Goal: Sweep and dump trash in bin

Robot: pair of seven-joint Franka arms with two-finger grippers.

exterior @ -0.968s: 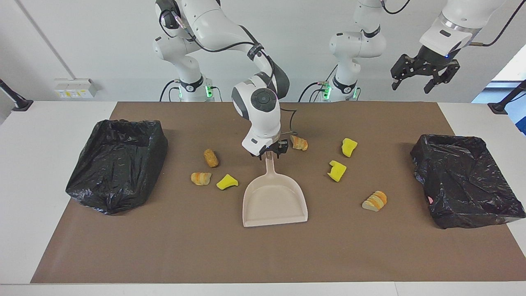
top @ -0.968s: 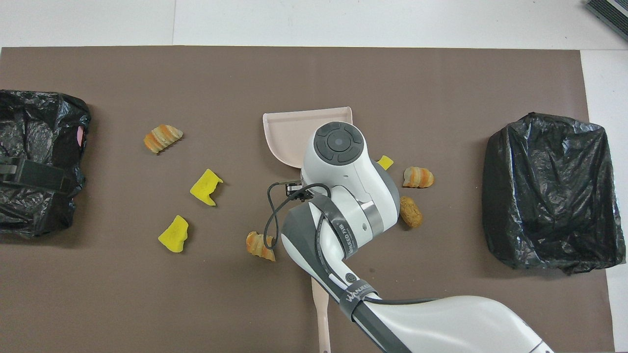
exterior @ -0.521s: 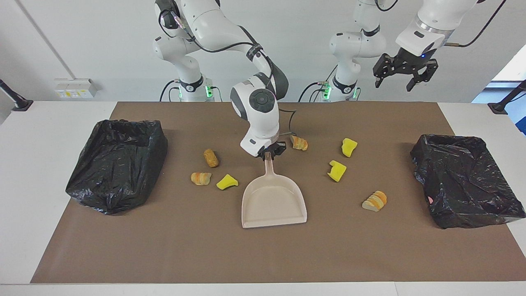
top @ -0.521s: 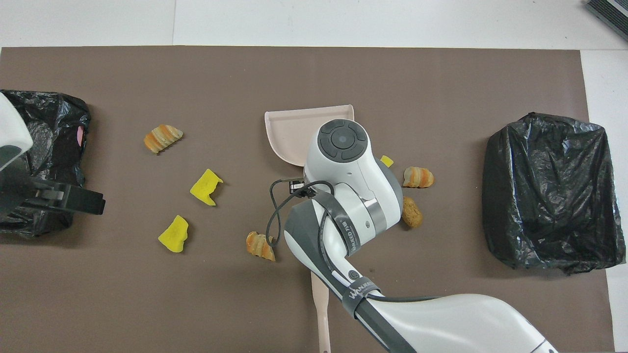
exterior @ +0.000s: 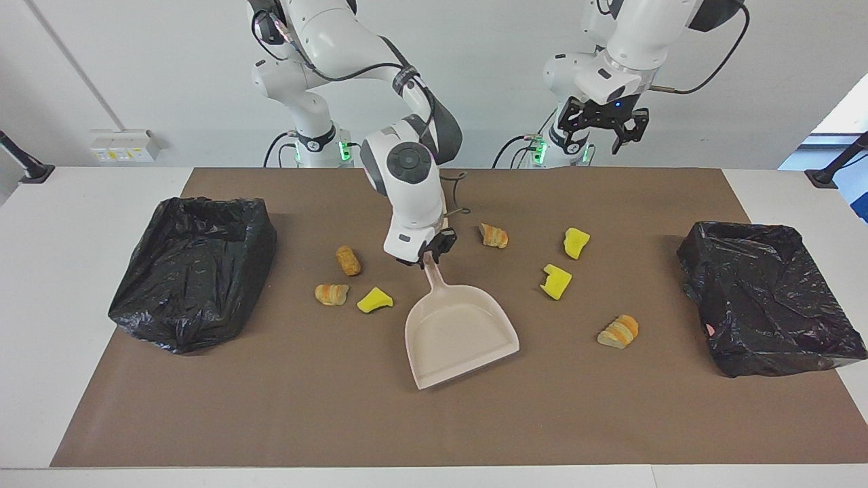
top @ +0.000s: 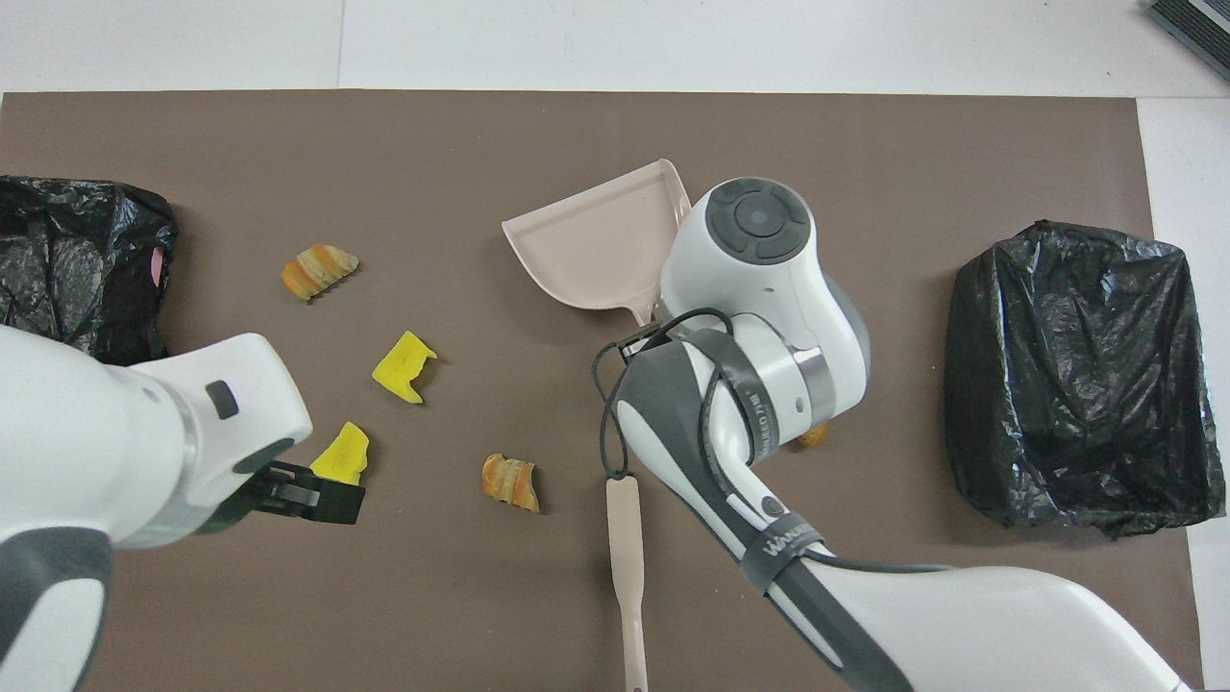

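While the right gripper [exterior: 428, 254] is closed on the top end of the handle of the dustpan [exterior: 461, 332], the pan rests on the brown mat [exterior: 434, 420] near the middle of the table; the left gripper [exterior: 597, 125] hangs high over the robots' edge of the mat, holding nothing, and its fingers are wide apart; the brush [top: 627, 577] lies untouched on the mat, close to the robots. To do this step well, I judge the right arm should keep the front lip of the pan flat against the mat and turned toward one cluster of trash, so the bits can slide in and not under it. The long axis of the pan runs from the handle away from the robots, and its mouth points slightly toward the left arm's end. The trash lies scattered on both sides of the pan: bread pieces [exterior: 348, 260] and yellow sponge chunks [exterior: 555, 281]; a black-lined bin [exterior: 193, 268] stands at each end.
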